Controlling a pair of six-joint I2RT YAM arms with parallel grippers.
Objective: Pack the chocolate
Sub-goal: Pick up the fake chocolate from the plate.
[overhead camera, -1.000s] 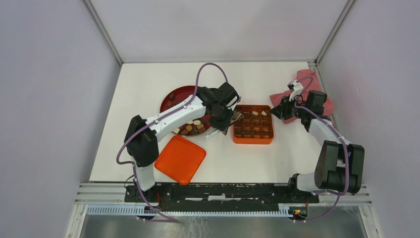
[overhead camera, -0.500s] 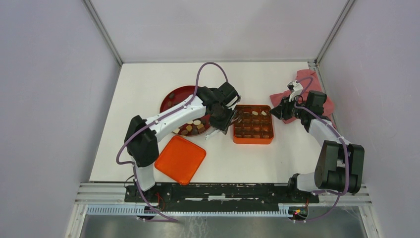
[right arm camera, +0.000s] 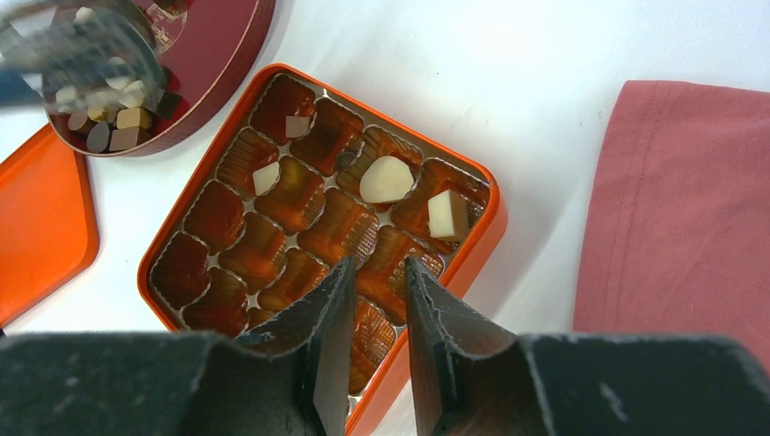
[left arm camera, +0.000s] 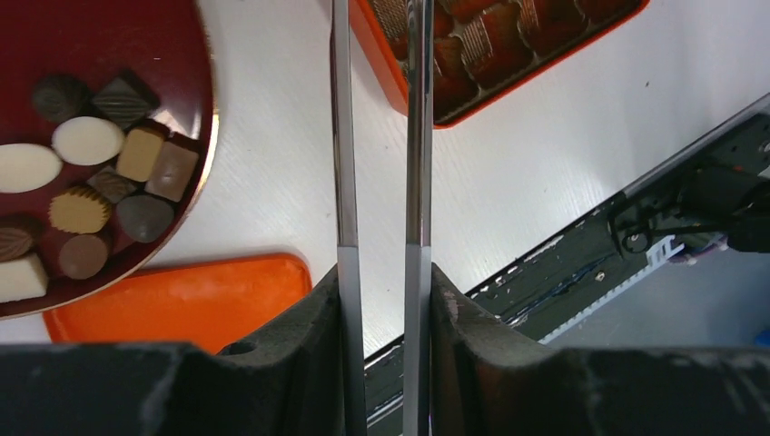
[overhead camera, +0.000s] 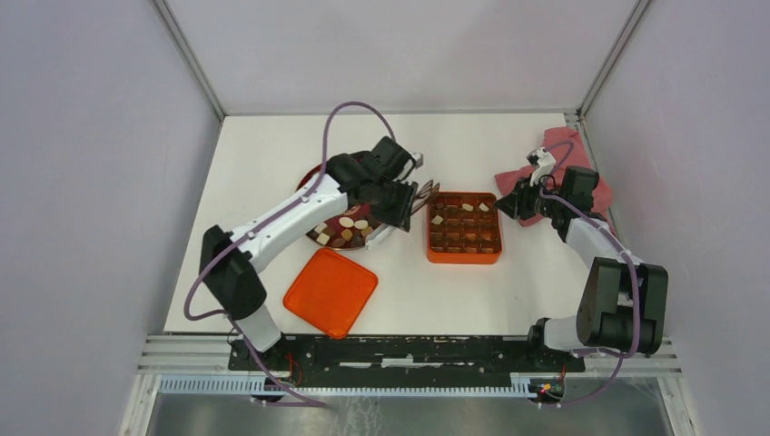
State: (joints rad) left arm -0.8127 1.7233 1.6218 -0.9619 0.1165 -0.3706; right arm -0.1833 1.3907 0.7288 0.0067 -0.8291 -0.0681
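Observation:
The chocolate (overhead camera: 345, 229) lies as several brown, tan and cream pieces on the dark red plate (overhead camera: 313, 177); they also show in the left wrist view (left arm camera: 100, 182). The orange box (overhead camera: 495, 257) holds a few cream pieces (right arm camera: 386, 178). My left gripper (overhead camera: 406, 198) is shut on metal tongs (left arm camera: 418, 136), whose tips (overhead camera: 427, 189) hang by the box's far left corner. I see nothing between the tong blades. My right gripper (right arm camera: 380, 268) hovers over the box's right side, jaws slightly apart and empty.
The orange lid (overhead camera: 330, 291) lies at the front left, near the plate. A red cloth (overhead camera: 561, 143) lies at the far right, under my right arm. The arms' base rail runs along the near edge.
My left arm has risen a little, keeping the tongs by the box's left side. A cream piece now shows in the box's left column.

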